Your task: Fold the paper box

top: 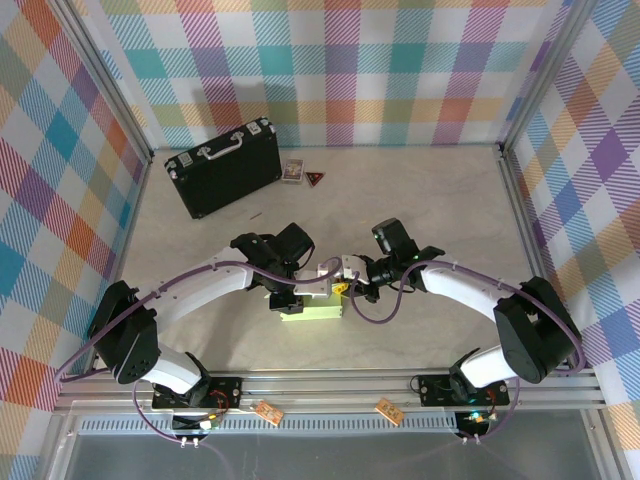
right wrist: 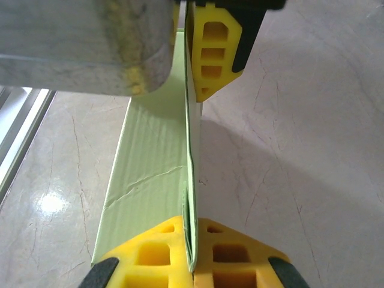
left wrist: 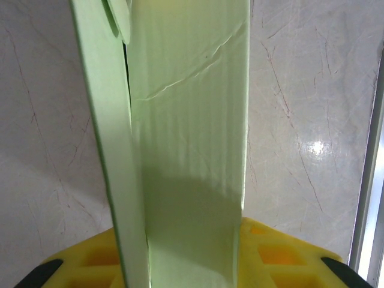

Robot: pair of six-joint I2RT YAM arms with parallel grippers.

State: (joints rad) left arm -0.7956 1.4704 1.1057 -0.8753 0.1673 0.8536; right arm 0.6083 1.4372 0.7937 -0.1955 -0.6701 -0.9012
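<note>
two tools face each other along the paper box's (top: 312, 311) upright long wall: right tool (right wrist: 191, 231) clamped on one end, left tool (top: 288, 296) at the other, its grip unclear.

Box (top: 315, 313) mostly hidden under left gripper (top: 285, 298) and right gripper (top: 345, 286). Two items (top: 292, 171) by case (top: 222, 167): too small to identify.

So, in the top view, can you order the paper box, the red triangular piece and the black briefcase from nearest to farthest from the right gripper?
1. paper box: pinched by the right gripper, just to its left.
2. red triangular piece: toward the back wall, slightly left.
3. black briefcase: back left, beyond that piece.
</note>
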